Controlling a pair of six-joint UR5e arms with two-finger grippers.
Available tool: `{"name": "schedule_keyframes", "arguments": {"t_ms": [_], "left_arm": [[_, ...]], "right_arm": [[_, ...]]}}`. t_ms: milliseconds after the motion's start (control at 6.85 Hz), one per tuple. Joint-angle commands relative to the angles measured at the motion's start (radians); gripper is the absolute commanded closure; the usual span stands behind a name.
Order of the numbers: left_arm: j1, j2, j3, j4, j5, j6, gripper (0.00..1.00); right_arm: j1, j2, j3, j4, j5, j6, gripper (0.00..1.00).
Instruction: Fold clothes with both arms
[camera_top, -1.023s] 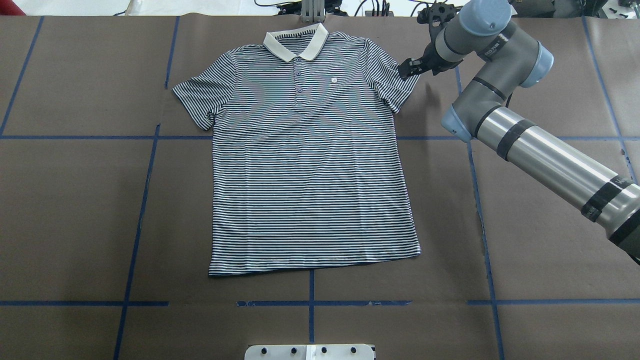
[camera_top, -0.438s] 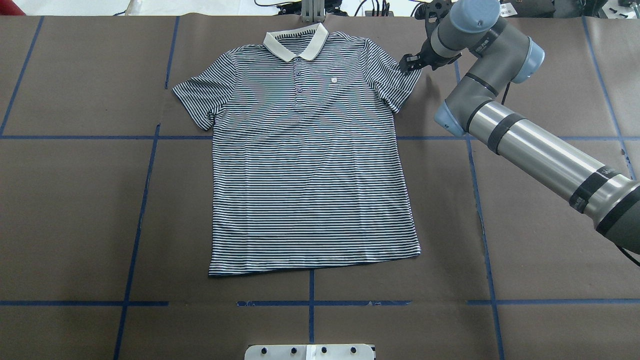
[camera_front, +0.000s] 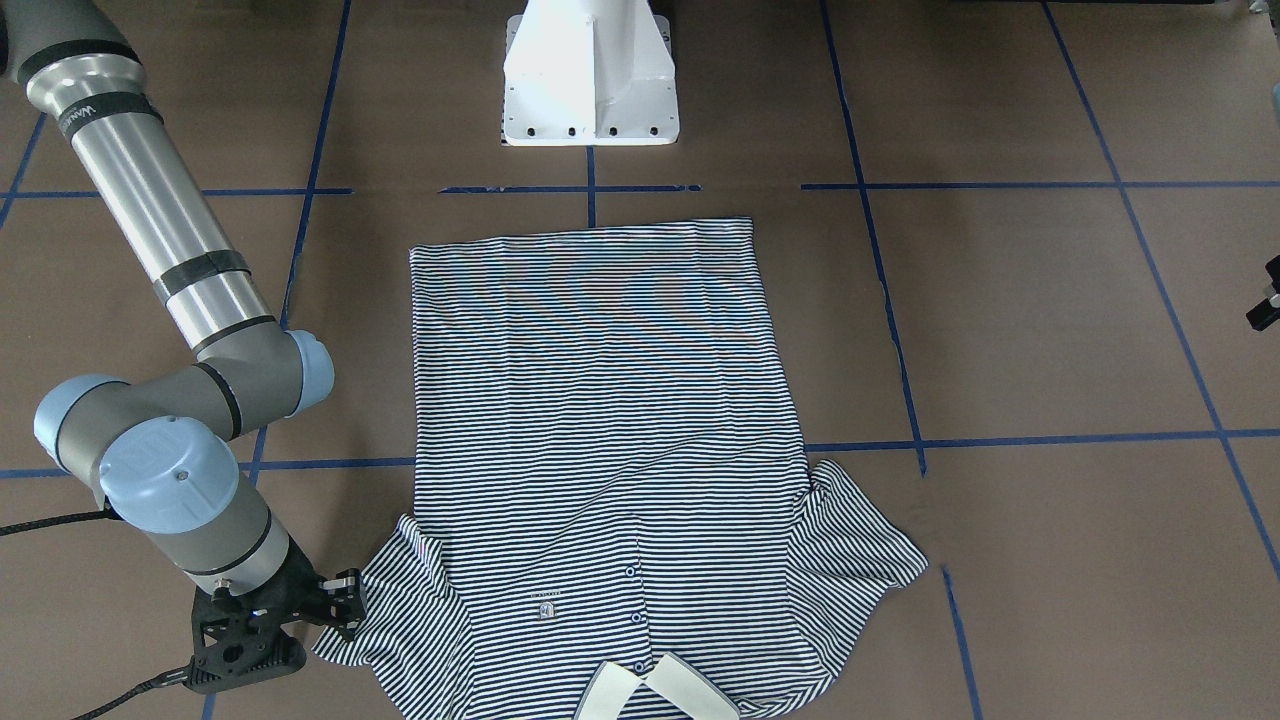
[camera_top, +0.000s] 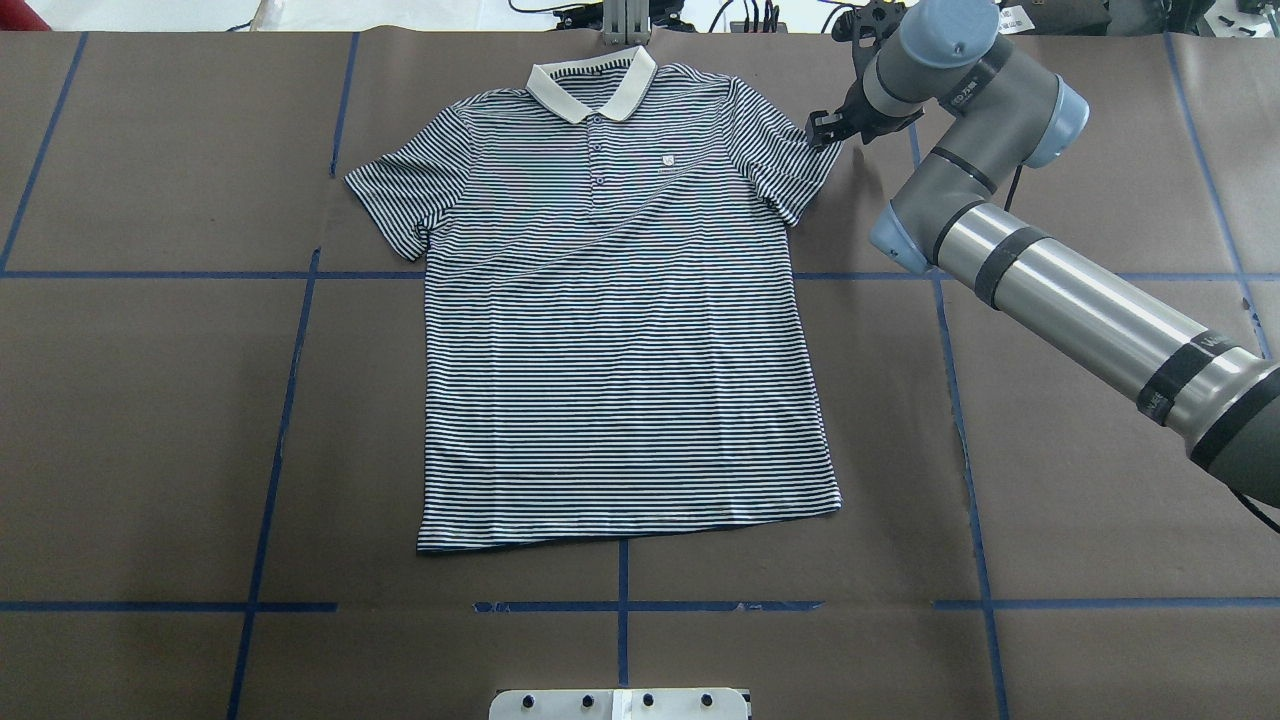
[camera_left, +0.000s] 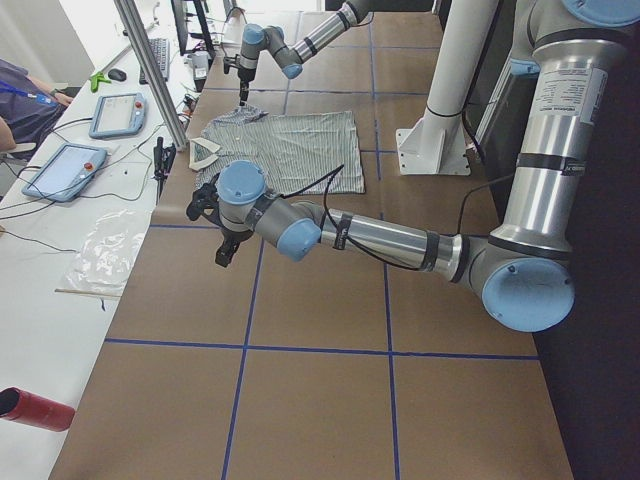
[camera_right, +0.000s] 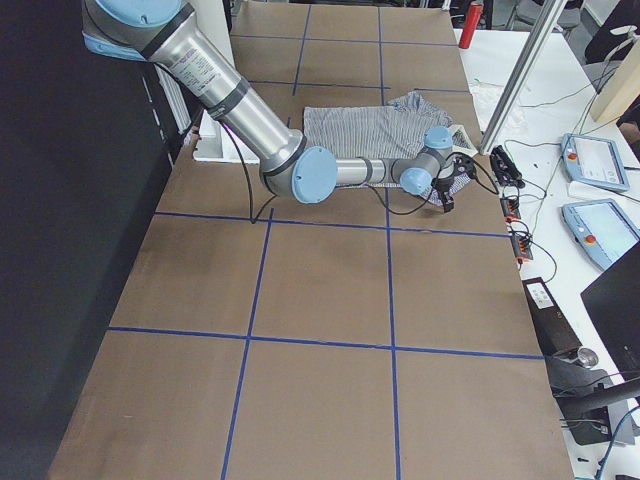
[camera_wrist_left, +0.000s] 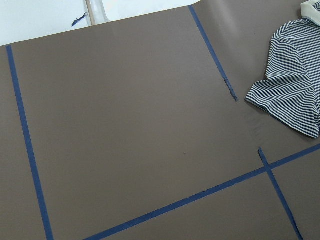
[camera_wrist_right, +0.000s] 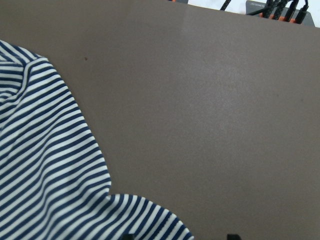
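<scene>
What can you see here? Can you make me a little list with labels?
shirt: striped polo, flat and unfolded, cream collar on the side far from the robot
right pincer: open, at the edge of one sleeve
left pincer: above bare table, apart from the shirt; open or shut unclear
table: brown cover, blue tape lines

Your light is bright and even and comes from above, so the grey metal right arm (camera_top: 1080, 315) throws only a soft, faint shadow on the brown paper table cover (camera_top: 150, 430), and its shiny silver tube has a white streak of glare. In your front view the white metal pedestal (camera_front: 590, 60) looks washed out, and the thin stripes of the navy-and-white polo shirt (camera_front: 600, 400) shimmer with false orange and blue ripples. Your right wrist view is a bit soft and grainy.
</scene>
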Motion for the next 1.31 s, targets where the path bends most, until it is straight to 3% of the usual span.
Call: {"name": "schedule_keyframes", "arguments": {"t_ms": [0, 146, 584, 1023, 1169], "left_arm": [[-0.001, -0.001, -0.002, -0.001, -0.002, 0.000, 0.00], [0.001, -0.003, 0.000, -0.001, -0.002, 0.000, 0.00], [0.001, -0.009, 0.000, 0.001, -0.002, -0.001, 0.00], [0.001, -0.011, 0.001, -0.001, -0.002, -0.001, 0.00], [0.001, -0.011, 0.006, -0.001, -0.002, 0.000, 0.00]], "right_arm": [[-0.002, 0.000, -0.004, -0.001, 0.000, -0.002, 0.81], [-0.002, 0.005, -0.004, -0.001, 0.000, -0.003, 1.00], [0.000, 0.015, 0.007, 0.000, 0.017, -0.002, 1.00], [0.002, -0.006, 0.199, -0.019, 0.112, 0.026, 1.00], [-0.012, -0.008, 0.284, -0.102, 0.112, 0.041, 1.00]]}}
